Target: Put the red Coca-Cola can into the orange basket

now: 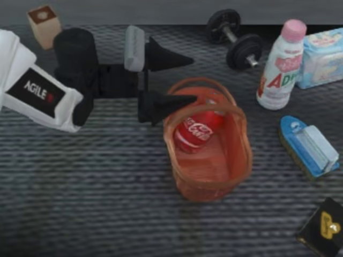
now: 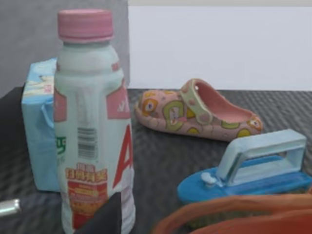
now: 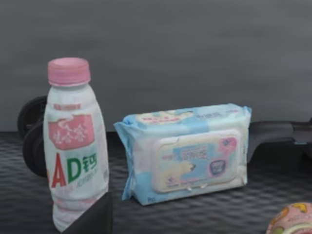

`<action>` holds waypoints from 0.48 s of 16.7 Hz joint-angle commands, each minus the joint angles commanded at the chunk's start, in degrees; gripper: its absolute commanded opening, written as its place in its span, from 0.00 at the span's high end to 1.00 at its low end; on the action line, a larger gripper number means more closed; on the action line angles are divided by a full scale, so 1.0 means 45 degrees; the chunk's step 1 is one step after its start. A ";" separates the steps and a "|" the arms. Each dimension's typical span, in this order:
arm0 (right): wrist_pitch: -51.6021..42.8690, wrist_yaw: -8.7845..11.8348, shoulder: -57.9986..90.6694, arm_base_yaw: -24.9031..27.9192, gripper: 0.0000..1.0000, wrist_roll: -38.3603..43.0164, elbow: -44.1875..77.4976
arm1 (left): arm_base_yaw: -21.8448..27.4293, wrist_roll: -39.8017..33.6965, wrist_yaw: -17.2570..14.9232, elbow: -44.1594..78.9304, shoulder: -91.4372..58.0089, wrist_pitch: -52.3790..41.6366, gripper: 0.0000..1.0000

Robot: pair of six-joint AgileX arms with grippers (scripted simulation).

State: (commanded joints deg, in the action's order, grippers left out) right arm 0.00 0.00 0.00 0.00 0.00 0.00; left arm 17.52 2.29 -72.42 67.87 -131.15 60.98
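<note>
Can: the red Coca-Cola can is lying tilted inside the orange basket, near its upper-left wall, under the arched handle.
Basket: it is sitting at the middle of the worktop; its rim is showing as an orange arc in the left wrist view.
Left gripper: the left gripper is hovering just left of the basket, fingers spread wide apart and holding nothing; the lower fingertip is reaching over the basket's rim.
Right arm: not appearing in the top view.
Around: a white pink-capped bottle, a wipes pack, a dumbbell, a blue brush, a wooden block, and a patterned clog.
</note>
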 joint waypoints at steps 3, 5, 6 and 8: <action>0.0000 0.0000 0.0000 0.0000 0.00 0.0000 0.0000 | 0.0000 0.0000 0.0000 0.0000 0.0000 0.0000 0.00; 0.0000 0.0000 0.0000 0.0000 0.00 0.0000 0.0000 | 0.0047 0.0002 0.0004 0.0005 0.0007 -0.0004 0.00; -0.0115 0.0012 0.0126 0.0062 0.00 -0.0077 0.0124 | 0.0022 -0.0039 0.0069 -0.0017 0.0133 -0.0049 0.00; -0.0700 0.0048 0.0783 0.0351 0.00 -0.0468 0.0772 | -0.0122 -0.0234 0.0428 -0.0154 0.0785 -0.0296 0.00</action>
State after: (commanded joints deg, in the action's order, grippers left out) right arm -3.15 0.22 3.52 1.58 -2.11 3.48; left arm 16.97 1.24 -70.50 67.18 -127.62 59.65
